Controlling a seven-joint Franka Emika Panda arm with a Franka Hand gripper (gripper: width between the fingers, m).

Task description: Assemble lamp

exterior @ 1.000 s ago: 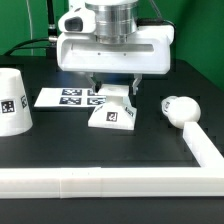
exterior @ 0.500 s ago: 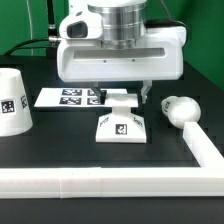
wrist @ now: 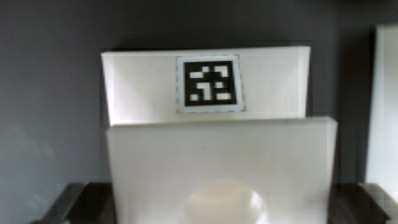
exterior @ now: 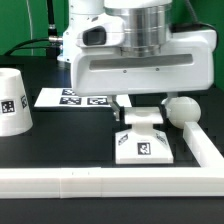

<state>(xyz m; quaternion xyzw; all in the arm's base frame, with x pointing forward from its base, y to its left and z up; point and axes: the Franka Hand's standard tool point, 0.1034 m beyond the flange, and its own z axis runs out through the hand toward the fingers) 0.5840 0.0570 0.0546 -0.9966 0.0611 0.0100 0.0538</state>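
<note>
My gripper is shut on the lamp base, a blocky white square part with a black-and-white tag on its sloped front. The base sits low at the table, close to the front corner of the rail. In the wrist view the base fills the picture, with its tag, and its round socket lies between my dark fingers. The round-headed bulb lies just behind the base on the exterior view's right. The cone shade stands at the exterior view's far left.
The marker board lies flat behind the base, towards the exterior view's left. A long white rail runs along the front and turns up the exterior view's right side; it also shows in the wrist view.
My gripper has moved with the lamp base towards the front and the exterior view's right, away from the marker board and nearer the rail corner. Bulb and shade have not moved.
</note>
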